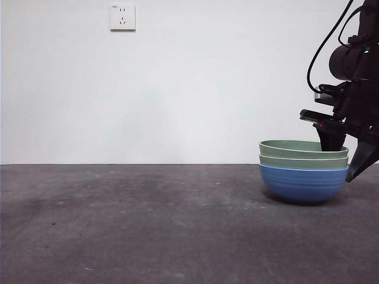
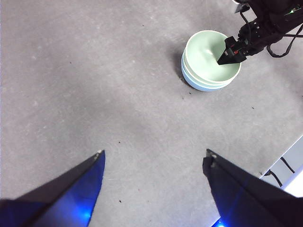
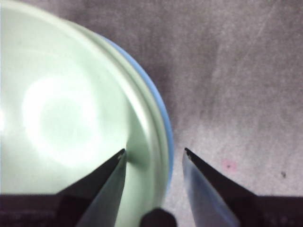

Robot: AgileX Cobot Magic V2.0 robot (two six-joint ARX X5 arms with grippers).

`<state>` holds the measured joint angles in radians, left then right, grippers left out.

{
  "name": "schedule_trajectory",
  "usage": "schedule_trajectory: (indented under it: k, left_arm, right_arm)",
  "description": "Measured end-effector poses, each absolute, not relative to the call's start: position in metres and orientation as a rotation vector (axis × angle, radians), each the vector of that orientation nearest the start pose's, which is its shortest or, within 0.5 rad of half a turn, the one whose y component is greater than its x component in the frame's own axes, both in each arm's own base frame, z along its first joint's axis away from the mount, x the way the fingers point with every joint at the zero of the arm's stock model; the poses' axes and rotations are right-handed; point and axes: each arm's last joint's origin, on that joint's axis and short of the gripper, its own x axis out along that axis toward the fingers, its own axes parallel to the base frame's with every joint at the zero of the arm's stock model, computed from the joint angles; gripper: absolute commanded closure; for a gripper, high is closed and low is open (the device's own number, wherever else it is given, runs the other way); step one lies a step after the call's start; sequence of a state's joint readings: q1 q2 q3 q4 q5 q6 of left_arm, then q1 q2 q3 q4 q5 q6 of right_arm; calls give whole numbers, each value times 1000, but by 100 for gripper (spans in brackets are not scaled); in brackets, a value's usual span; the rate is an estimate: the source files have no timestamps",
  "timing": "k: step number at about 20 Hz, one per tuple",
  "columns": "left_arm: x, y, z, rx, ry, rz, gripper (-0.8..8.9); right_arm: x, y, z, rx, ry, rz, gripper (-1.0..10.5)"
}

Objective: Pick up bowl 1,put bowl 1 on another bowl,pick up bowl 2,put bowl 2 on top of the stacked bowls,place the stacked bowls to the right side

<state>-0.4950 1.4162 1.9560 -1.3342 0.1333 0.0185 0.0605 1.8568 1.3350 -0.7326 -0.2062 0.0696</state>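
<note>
The stacked bowls (image 1: 303, 171) sit at the right of the table: a blue ribbed bowl (image 1: 302, 184) at the bottom with two pale green bowls (image 1: 303, 148) nested in it. My right gripper (image 1: 340, 164) comes down from the right and straddles the stack's right rim, open, one jaw inside the top green bowl (image 3: 61, 113) and one outside the blue bowl (image 3: 161, 109). Neither jaw visibly touches the rim. The left wrist view shows the stack (image 2: 210, 59) from afar. My left gripper (image 2: 154, 152) hangs open high above bare table, holding nothing.
A white wall with a socket (image 1: 122, 17) stands behind the table. The dark grey table top (image 1: 148, 225) stretches left of the stack. In the left wrist view the table's edge (image 2: 289, 161) with cables lies near the stack.
</note>
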Motion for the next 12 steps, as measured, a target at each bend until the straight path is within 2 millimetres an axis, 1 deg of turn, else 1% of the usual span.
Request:
schedule_trajectory:
  k: [2,3,4,6,9,11,12]
  left_arm:
    - [197,-111,473,162,789,-602,463]
    - [197,-111,473,162,789,-602,463]
    - [197,-111,473,162,789,-602,463]
    - [197,-111,473,162,789,-602,464]
    - [197,-111,473,162,788,-602,468]
    - [197,-111,473,162,788,-602,468]
    - [197,-111,473,163,788,-603,468]
  right_arm:
    - [365,28,197,151,1259,187,746]
    - [364,28,202,151,1247,187,746]
    - [361,27,210,148,1224,190,746]
    - [350,27,237,143,1156,197,746]
    - [322,25,278,139,1092,202,747]
    - [298,24,302,138,1070,205,748]
    - [282,25,316,134,1060,212,749]
